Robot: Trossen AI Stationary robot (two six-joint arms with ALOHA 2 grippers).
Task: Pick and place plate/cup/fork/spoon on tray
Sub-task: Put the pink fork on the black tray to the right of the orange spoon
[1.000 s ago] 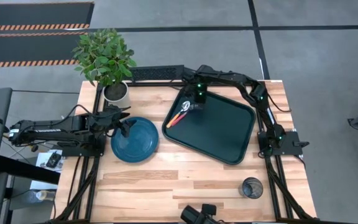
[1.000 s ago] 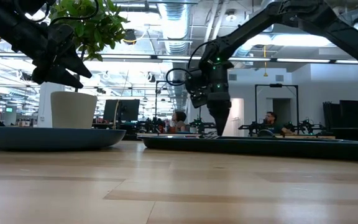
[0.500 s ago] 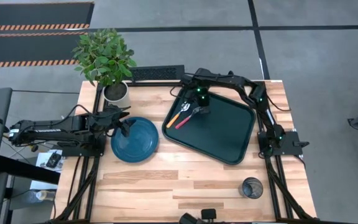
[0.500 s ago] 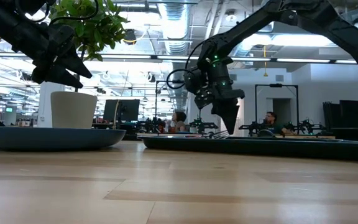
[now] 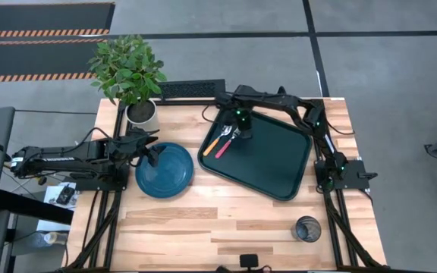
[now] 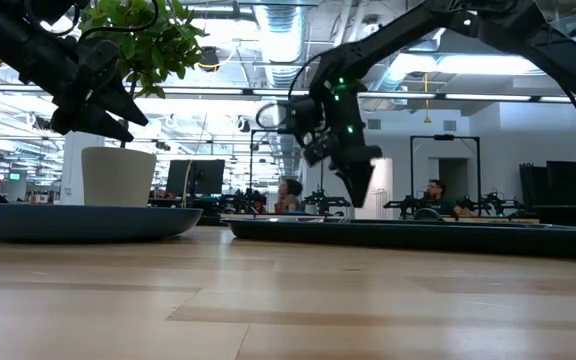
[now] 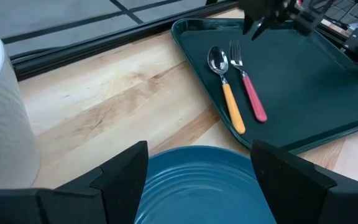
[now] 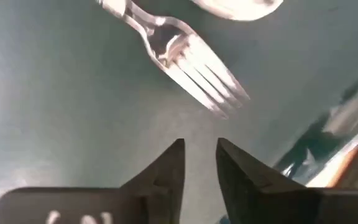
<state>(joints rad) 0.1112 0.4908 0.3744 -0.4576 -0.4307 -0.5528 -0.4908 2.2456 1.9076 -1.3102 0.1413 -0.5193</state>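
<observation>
The dark tray lies at the table's right. On its far-left part the red-handled fork and the orange-handled spoon lie flat, side by side. My right gripper hangs above the fork's tines, pointing down, a little open, with nothing between its fingers. The teal plate rests on the table left of the tray. My left gripper stands open over the plate's far edge without touching it. The dark cup stands near the front right edge.
A white pot with a green plant stands at the far left corner, just behind my left gripper. Bare wood lies between the plate, the tray and the cup. The right arm reaches over the tray's far edge.
My right gripper has let go of the fork, which it held over the tray's far-left part a second ago. The fork now lies flat beside the spoon. The gripper has turned about its own axis and shifted a little over the tray.
</observation>
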